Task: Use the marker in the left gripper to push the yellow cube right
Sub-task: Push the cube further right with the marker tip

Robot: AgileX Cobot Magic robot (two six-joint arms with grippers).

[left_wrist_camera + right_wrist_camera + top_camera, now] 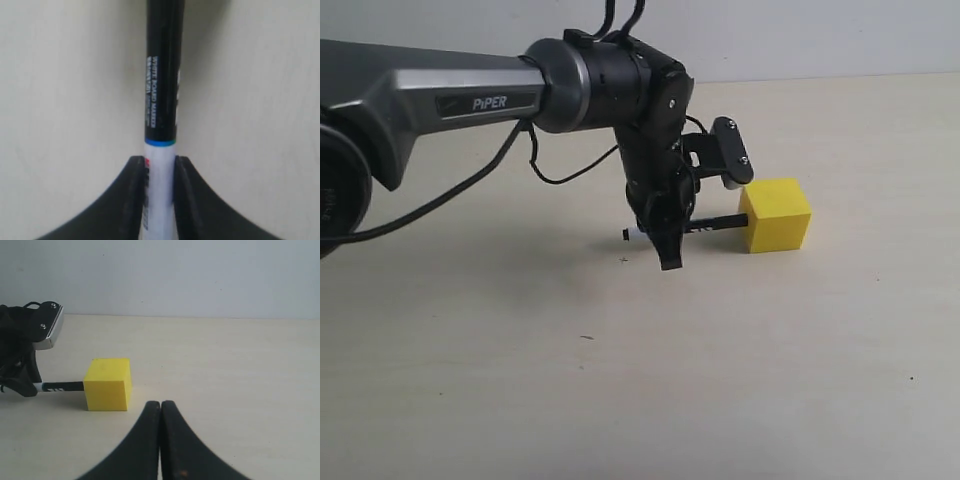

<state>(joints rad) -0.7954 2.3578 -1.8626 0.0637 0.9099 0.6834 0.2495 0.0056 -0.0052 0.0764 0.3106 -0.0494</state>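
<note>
The yellow cube (776,214) rests on the table right of centre, also seen as the yellow cube (107,384) in the right wrist view. The marker (715,223) lies level just above the table, its black cap end touching the cube's left face. My left gripper (666,232) is shut on the marker's white barrel (160,190), whose black cap (164,70) points away from the jaws. The marker (62,386) meets the cube's side in the right wrist view too. My right gripper (160,406) is shut with nothing between its fingers, a short way from the cube.
The pale table (620,380) spreads around the cube, with bare surface to the cube's right (880,230). A light wall (800,35) stands behind. The left arm's black cable (470,185) loops low over the table.
</note>
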